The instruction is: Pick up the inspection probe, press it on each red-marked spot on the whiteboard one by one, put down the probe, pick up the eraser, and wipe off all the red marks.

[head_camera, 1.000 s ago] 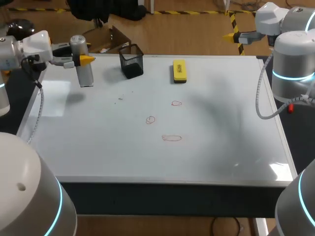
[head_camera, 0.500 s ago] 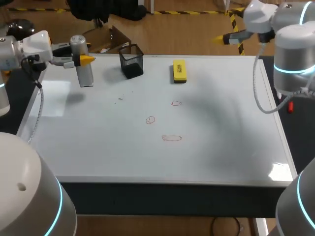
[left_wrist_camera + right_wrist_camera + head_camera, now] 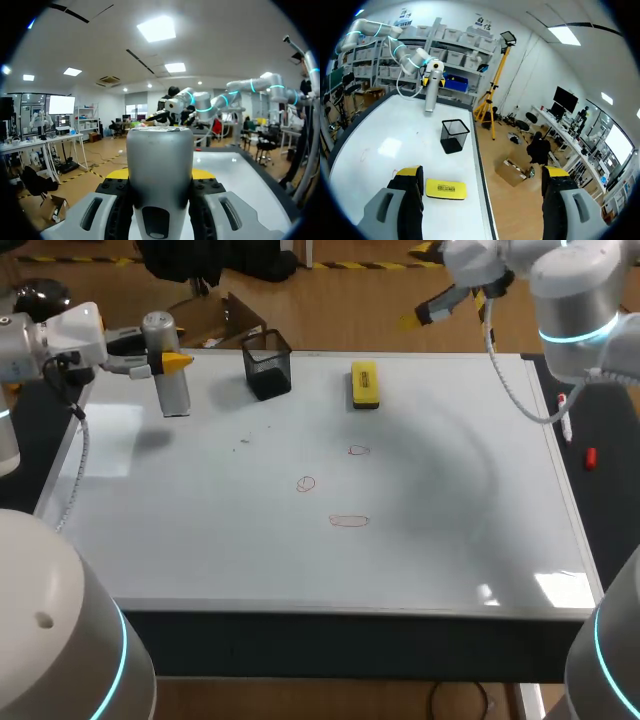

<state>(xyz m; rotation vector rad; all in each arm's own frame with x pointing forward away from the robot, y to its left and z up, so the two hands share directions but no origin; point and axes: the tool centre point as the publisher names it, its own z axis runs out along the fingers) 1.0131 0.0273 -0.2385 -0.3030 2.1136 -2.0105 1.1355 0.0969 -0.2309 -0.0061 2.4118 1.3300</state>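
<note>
Our right gripper (image 3: 410,321), fingers spread wide, has swung in to hover just beyond the eraser (image 3: 365,384); our left gripper (image 3: 163,362) has stayed clamped on the probe (image 3: 172,390), well left of the eraser; red marks (image 3: 348,521) near the eraser remain, so wiping seems next.

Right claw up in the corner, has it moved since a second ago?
Yes. The right claw has swung along the far edge of the whiteboard, coming closer to the yellow eraser, which stayed put.
</note>
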